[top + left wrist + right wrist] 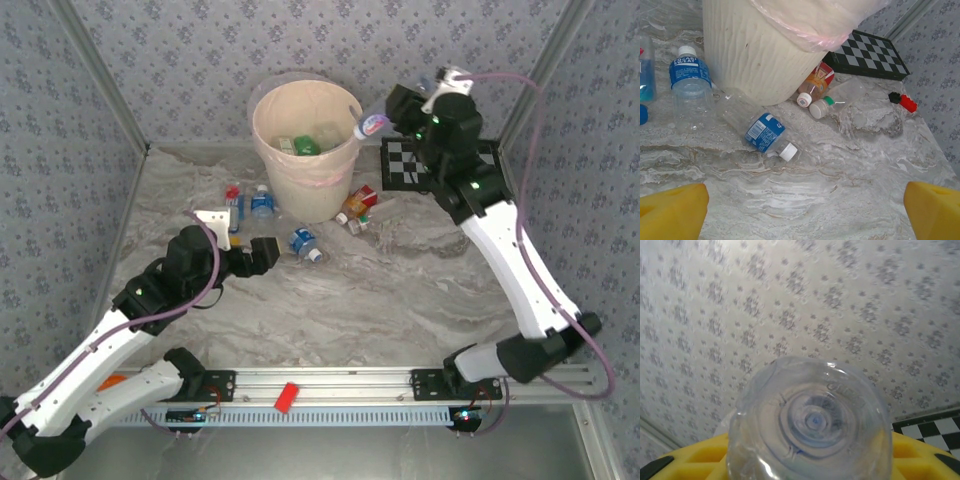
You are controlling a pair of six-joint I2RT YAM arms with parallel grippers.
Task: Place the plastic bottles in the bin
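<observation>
Bottles (262, 203) lie on the table (400, 290) either side of the bin (290, 185) in the top view, with a green one (306, 146) and others already inside. The right gripper (388, 117) grips a clear bottle (371, 126) right at the bin's right rim, and I cannot tell whether it is over the opening. Let go there, it may clip the rim and tumble outside beside the orange-red one (360, 203). The left gripper (268, 252) hangs well above the table, jaws spread wide and holding nothing, just beside a blue-label bottle (304, 243). In the left wrist view that bottle (767, 134) lies on its side beyond the yellow fingers (672, 212), near the bin wall (round, crushed, probably slick). A closing pinch may squirt it away or shove it against the bin. In the right wrist view the clear bottle's base (810, 425) sits between yellow pads (685, 460). Thin plastic in a narrow hold could twist or slip before the drop.
</observation>
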